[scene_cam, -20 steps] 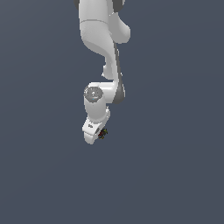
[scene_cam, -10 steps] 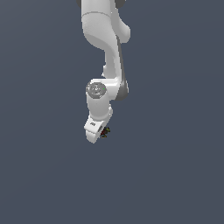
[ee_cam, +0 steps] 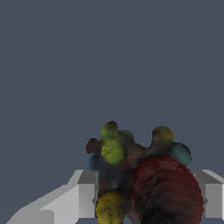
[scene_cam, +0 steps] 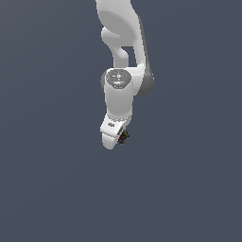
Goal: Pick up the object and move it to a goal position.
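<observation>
The gripper (ee_cam: 144, 197) has its fingers (ee_cam: 85, 199) pinched on the lumpy object (ee_cam: 140, 175), which looks knobbly enough to twist loose if jolted.

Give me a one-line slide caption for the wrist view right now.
Wrist view: end effector closed on the lumpy multicoloured clump, grey fingers flanking it, against plain grey background.

All around is one flat, slate-grey backdrop (scene_cam: 52, 179), evenly lit, without shadows or seams. No line separates floor from wall, and the wrist view shows the same plain grey.
</observation>
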Motion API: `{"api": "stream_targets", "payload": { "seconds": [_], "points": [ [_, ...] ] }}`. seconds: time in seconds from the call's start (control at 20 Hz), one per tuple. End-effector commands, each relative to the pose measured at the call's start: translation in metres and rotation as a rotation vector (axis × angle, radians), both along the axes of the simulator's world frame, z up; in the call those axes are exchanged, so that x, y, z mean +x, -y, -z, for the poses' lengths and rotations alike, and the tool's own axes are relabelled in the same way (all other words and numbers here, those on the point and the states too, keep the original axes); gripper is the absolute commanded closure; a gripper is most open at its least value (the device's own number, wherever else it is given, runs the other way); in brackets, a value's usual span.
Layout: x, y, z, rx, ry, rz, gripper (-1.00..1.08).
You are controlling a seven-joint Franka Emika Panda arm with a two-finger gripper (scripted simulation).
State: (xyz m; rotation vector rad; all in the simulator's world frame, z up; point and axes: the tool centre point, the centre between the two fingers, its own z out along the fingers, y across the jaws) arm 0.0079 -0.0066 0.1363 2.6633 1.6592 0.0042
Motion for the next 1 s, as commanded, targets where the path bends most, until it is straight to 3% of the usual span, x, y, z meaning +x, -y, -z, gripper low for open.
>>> {"api": "stream_targets", "payload": {
  "seconds": [0.0,0.95],
  "points": [
    [0.005,-0.016,-0.026,0.000,0.001,0.000,1.08],
    [0.041,-0.120,-0.203,0.002,-0.002,0.000,1.08]
  ]
}}
